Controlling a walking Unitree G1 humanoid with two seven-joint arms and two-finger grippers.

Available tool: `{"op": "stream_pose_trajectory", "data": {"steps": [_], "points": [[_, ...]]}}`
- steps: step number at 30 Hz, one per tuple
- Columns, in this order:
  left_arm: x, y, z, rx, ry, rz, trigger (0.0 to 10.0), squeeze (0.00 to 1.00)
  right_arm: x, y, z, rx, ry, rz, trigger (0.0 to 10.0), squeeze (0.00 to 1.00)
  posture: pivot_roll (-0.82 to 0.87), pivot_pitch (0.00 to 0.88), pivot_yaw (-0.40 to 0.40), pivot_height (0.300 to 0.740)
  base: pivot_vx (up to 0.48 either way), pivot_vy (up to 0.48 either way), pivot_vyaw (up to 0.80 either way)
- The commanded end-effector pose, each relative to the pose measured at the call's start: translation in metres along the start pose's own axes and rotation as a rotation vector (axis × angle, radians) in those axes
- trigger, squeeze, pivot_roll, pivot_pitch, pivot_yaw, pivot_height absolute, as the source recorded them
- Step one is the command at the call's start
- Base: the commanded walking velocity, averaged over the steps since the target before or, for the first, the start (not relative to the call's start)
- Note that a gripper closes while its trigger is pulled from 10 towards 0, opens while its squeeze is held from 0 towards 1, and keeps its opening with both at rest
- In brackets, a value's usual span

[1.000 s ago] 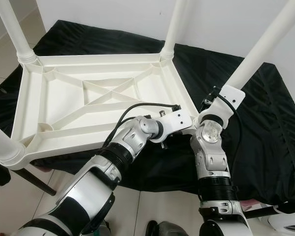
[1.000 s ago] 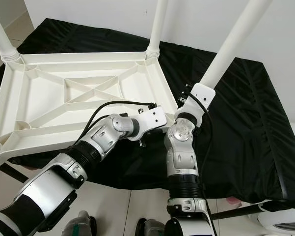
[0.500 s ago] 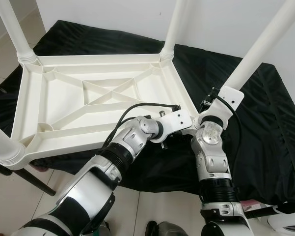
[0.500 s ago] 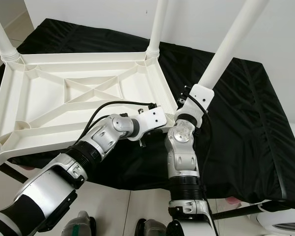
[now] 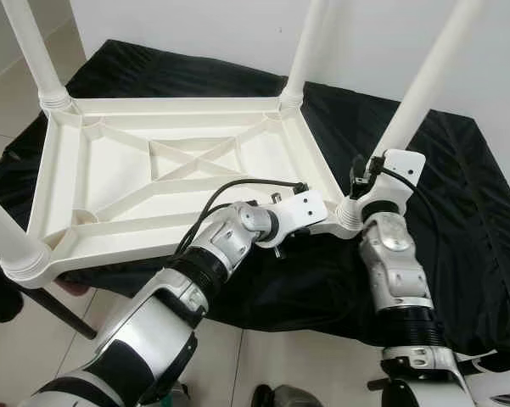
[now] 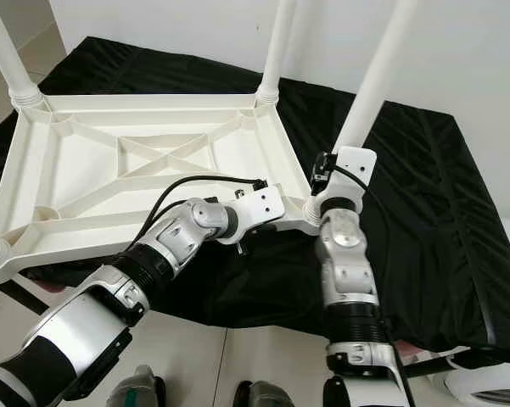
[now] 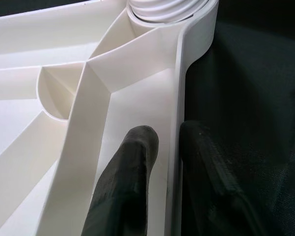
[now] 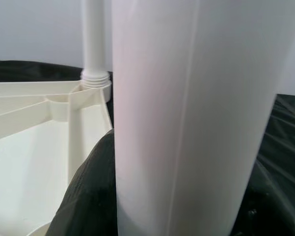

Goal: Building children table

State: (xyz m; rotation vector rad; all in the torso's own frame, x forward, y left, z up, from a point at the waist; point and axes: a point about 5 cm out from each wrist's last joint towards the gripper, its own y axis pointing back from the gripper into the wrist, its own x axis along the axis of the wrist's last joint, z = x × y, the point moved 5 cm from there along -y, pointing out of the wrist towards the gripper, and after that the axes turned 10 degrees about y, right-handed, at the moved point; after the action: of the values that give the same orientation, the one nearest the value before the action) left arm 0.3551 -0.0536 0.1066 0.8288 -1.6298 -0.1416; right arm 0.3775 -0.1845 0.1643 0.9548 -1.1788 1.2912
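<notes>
A white plastic children's table (image 5: 110, 182) lies upside down on a black cloth (image 5: 458, 212). Legs stand in its far left (image 5: 36, 51), far right (image 5: 304, 47) and near left (image 5: 4, 233) corners. A fourth leg (image 5: 424, 80) rises from the near right corner socket (image 5: 348, 216). My right gripper (image 5: 365, 174) is shut on this leg low down, and the leg (image 8: 186, 113) stands close against a black finger (image 8: 88, 196). My left gripper (image 7: 169, 135) is shut on the table's near rim (image 7: 179, 88), one finger inside and one outside, next to that corner.
The cloth covers a low surface that ends just before my body. A white wall (image 5: 195, 25) runs behind the table. A dark bar (image 5: 55, 305) slants over the pale tiled floor (image 5: 17, 356) at the near left. A white object (image 5: 501, 390) sits at the lower right.
The near right leg now stands steeper, tipped more upright. My right forearm has swung to the right with the gripper still on the leg. The left gripper has stayed on the rim.
</notes>
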Motion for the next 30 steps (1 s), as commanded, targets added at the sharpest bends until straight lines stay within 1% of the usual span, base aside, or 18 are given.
{"op": "stream_pose_trajectory", "data": {"steps": [1, 2, 3, 4, 5, 9, 12, 14, 15, 16, 19, 20, 21, 23, 24, 27, 29, 30], "points": [[-0.013, 0.0, -0.001, 0.008, 0.022, -0.044, 10.0, 0.0, -0.064, 0.019, 0.007, 0.031, 0.004, -0.226, 10.0, 0.0, 0.03, 0.062, -0.08, 0.74, 0.0, 0.0, 0.0], [-0.014, 0.001, -0.001, 0.009, 0.023, -0.044, 10.0, 0.0, -0.065, 0.021, 0.009, 0.105, 0.003, -0.197, 10.0, 0.0, 0.03, 0.064, -0.077, 0.74, 0.0, 0.0, 0.0], [-0.014, 0.001, -0.001, 0.009, 0.023, -0.044, 10.0, 0.0, -0.065, 0.021, 0.009, 0.105, 0.003, -0.197, 10.0, 0.0, 0.03, 0.064, -0.077, 0.74, 0.0, 0.0, 0.0], [-0.014, 0.001, -0.001, 0.009, 0.022, -0.045, 10.0, 0.0, -0.064, 0.024, 0.01, 0.146, -0.01, -0.178, 10.0, 0.0, 0.03, 0.066, -0.077, 0.74, 0.0, 0.0, 0.0], [-0.014, 0.001, -0.001, 0.009, 0.022, -0.045, 10.0, 0.0, -0.064, 0.024, 0.01, 0.146, -0.01, -0.178, 10.0, 0.0, 0.03, 0.066, -0.077, 0.74, 0.0, 0.0, 0.0], [-0.013, 0.001, -0.001, 0.007, 0.022, -0.045, 10.0, 0.0, -0.064, 0.031, 0.013, 0.272, -0.065, -0.132, 10.0, 0.0, 0.03, 0.069, -0.074, 0.74, 0.0, 0.0, 0.0], [-0.013, 0.001, -0.001, 0.007, 0.022, -0.045, 10.0, 0.0, -0.064, 0.031, 0.013, 0.272, -0.065, -0.132, 10.0, 0.0, 0.03, 0.069, -0.074, 0.74, 0.0, 0.0, 0.0], [-0.013, 0.001, -0.001, 0.005, 0.021, -0.045, 10.0, 0.0, -0.065, 0.038, 0.015, 0.34, -0.127, -0.108, 10.0, 0.0, 0.02, 0.07, -0.072, 0.74, 0.0, 0.0, 0.0], [-0.013, 0.001, -0.001, 0.005, 0.021, -0.045, 10.0, 0.0, -0.065, 0.038, 0.015, 0.34, -0.127, -0.108, 10.0, 0.0, 0.02, 0.07, -0.072, 0.74, 0.0, 0.0, 0.0], [-0.013, 0.001, -0.002, 0.005, 0.02, -0.045, 10.0, 0.0, -0.063, 0.044, 0.017, 0.398, -0.187, -0.082, 10.0, 0.0, 0.02, 0.071, -0.069, 0.74, 0.0, 0.0, 0.0], [-0.013, 0.001, -0.002, 0.004, 0.02, -0.045, 10.0, 0.0, -0.063, 0.044, 0.018, 0.406, -0.198, -0.078, 10.0, 0.0, 0.02, 0.071, -0.068, 0.74, 0.0, 0.0, 0.0], [-0.013, 0.001, -0.001, 0.003, 0.019, -0.045, 10.0, 0.0, -0.064, 0.044, 0.02, 0.413, -0.23, -0.084, 10.0, 0.0, 0.02, 0.071, -0.067, 0.74, 0.0, 0.0, 0.0], [-0.013, 0.001, -0.001, 0.003, 0.019, -0.045, 10.0, 0.0, -0.064, 0.044, 0.02, 0.413, -0.23, -0.084, 10.0, 0.0, 0.02, 0.071, -0.067, 0.74, 0.0, 0.0, 0.0], [-0.013, 0.001, -0.001, 0.0, 0.018, -0.045, 10.0, 0.0, -0.066, 0.041, 0.025, 0.411, -0.267, -0.099, 10.0, 0.0, 0.02, 0.072, -0.063, 0.74, 0.0, 0.0, 0.0], [-0.012, 0.001, -0.001, -0.002, 0.017, -0.045, 10.0, 0.0, -0.065, 0.039, 0.025, 0.414, -0.271, -0.097, 10.0, 0.0, 0.02, 0.071, -0.063, 0.74, 0.0, 0.0, 0.0], [-0.012, 0.0, 0.0, -0.003, 0.016, -0.044, 10.0, 0.0, -0.063, 0.036, 0.025, 0.423, -0.266, -0.095, 10.0, 0.0, 0.02, 0.071, -0.061, 0.74, 0.0, 0.0, 0.0], [-0.012, 0.0, 0.0, -0.004, 0.016, -0.044, 10.0, 0.0, -0.061, 0.03, 0.021, 0.437, -0.239, -0.112, 10.0, 0.0, 0.02, 0.072, -0.062, 0.74, 0.0, 0.0, 0.0], [-0.012, 0.0, 0.0, -0.004, 0.016, -0.044, 10.0, 0.0, -0.061, 0.03, 0.021, 0.437, -0.239, -0.112, 10.0, 0.0, 0.02, 0.072, -0.062, 0.74, 0.0, 0.0, 0.0]]}}
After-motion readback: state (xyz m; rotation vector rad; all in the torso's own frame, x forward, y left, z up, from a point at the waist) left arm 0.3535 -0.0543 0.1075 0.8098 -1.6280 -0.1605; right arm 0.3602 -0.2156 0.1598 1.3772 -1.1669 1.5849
